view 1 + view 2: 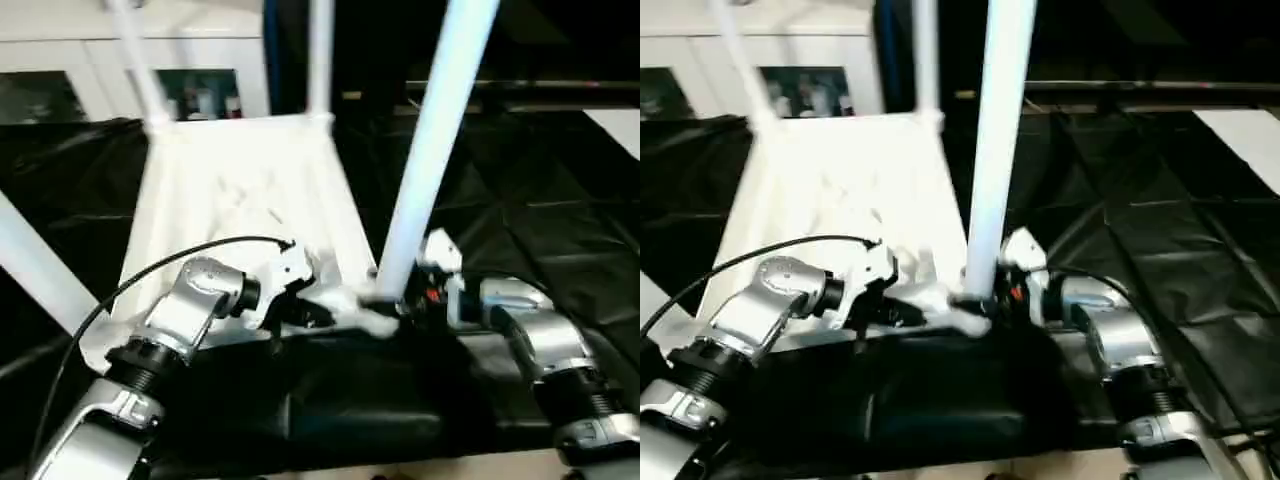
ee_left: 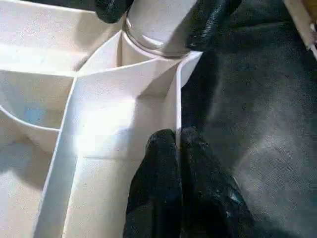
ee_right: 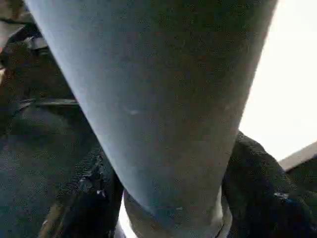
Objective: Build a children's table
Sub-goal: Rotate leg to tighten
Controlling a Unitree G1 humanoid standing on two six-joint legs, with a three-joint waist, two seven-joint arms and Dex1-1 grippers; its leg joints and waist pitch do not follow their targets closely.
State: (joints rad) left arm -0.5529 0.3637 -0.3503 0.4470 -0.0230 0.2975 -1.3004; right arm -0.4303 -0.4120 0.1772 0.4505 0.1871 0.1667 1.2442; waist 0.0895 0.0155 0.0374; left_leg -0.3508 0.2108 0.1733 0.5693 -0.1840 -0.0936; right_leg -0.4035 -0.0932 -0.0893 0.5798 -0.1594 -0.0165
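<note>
**Near-right leg held at its socket while the rim is pinched steady**

The white table top lies upside down on the black cloth, ribs facing up, so the corner sockets are open to receive legs. Four legs stand up from its corners; the near-right leg leans slightly rather than standing straight.

The right gripper has its black fingers on either side of this leg just above the socket, spread to the width of the tube and holding it. Gripping low down probably gives the best control for pressing or turning the leg fully home.

The left gripper has its fingers nearly together, pinching the thin rim wall of the top just beside that corner. This looks meant to keep the top from sliding or lifting while the leg is worked in
</note>
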